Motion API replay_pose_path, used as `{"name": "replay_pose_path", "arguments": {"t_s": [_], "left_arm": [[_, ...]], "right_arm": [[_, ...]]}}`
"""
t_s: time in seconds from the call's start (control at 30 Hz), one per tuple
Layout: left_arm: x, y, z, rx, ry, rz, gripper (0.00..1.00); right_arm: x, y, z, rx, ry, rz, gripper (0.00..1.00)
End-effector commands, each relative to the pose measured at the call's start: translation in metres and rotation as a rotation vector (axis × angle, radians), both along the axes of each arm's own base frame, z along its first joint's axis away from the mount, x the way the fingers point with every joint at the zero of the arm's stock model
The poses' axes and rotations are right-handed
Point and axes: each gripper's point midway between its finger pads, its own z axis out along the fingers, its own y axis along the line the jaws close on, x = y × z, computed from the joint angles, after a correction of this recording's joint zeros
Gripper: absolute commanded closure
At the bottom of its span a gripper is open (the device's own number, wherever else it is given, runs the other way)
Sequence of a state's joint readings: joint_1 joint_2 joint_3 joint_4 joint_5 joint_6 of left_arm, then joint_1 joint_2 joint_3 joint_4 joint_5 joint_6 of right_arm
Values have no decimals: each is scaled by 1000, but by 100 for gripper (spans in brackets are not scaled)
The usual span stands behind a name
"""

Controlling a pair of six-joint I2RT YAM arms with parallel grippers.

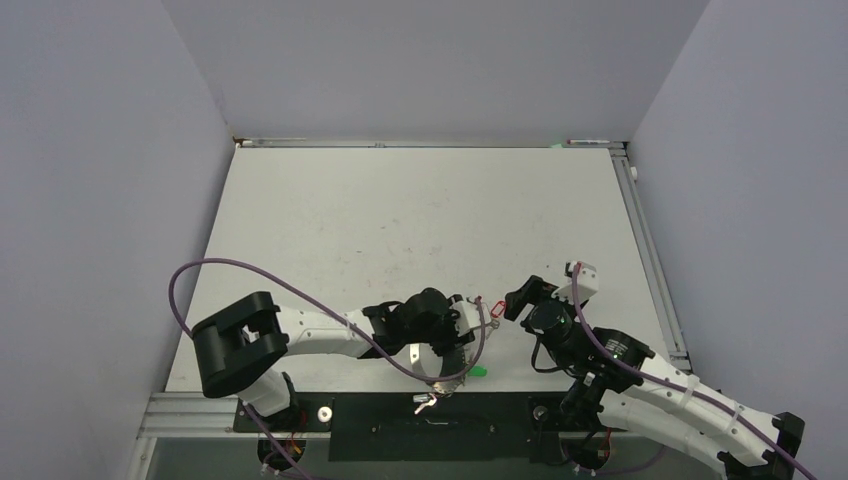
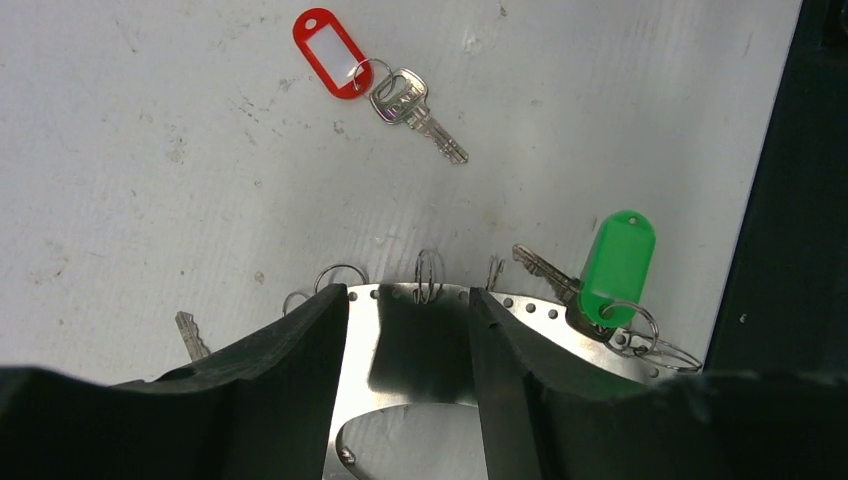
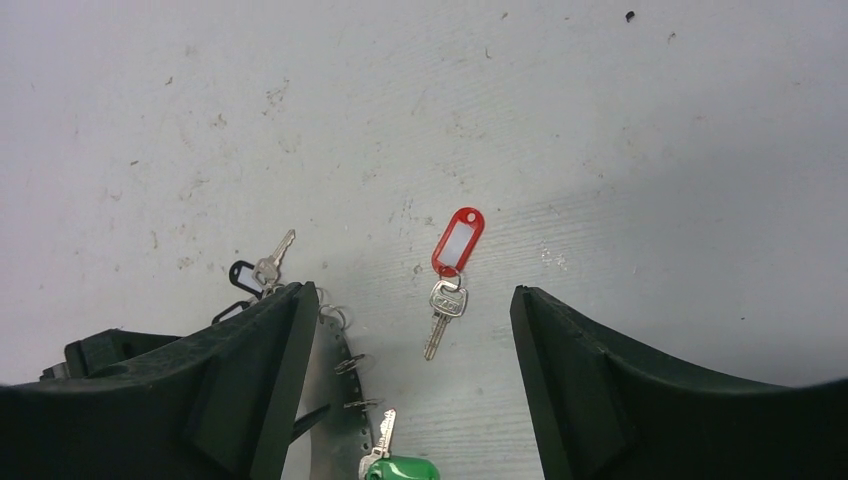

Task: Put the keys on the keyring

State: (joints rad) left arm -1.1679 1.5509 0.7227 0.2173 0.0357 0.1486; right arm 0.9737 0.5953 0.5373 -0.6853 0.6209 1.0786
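The keyring is a curved silvery band (image 2: 420,330) with holes and small split rings along its edge. My left gripper (image 2: 408,295) is closing on it; the band fills the narrow gap and runs on under both fingers. A key with a green tag (image 2: 617,265) hangs on a ring at the band's right end. The key with the red tag (image 2: 330,40) lies loose on the table beyond the band. My right gripper (image 3: 410,292) is open and empty, with that red-tagged key (image 3: 447,300) between its fingers below. The band (image 3: 335,400) lies by its left finger.
A key with a black tag (image 3: 245,275) and a plain key (image 2: 190,335) sit at the band's other end. The table's near edge with its dark strip (image 2: 790,250) is close to the green tag. An aluminium rail (image 1: 655,270) lines the right side. Grey walls enclose the table.
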Motion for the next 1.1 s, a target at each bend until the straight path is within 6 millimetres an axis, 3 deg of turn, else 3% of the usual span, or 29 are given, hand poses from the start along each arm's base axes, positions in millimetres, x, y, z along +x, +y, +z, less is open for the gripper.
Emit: {"name": "replay_pose_path", "arguments": {"t_s": [0.0,0.87,1.07], "left_arm": [[11,-22,18,-88,-55,-26,57],[18,-14,-26,12,-71,-7,69],[18,-16,-29,7,-75,-11,81]], "right_arm": [[3,-5,10,-1,-31,-12,28],[-1,3,-6,-1,0,33,31],[-2,3,-7,1,1,35,32]]}}
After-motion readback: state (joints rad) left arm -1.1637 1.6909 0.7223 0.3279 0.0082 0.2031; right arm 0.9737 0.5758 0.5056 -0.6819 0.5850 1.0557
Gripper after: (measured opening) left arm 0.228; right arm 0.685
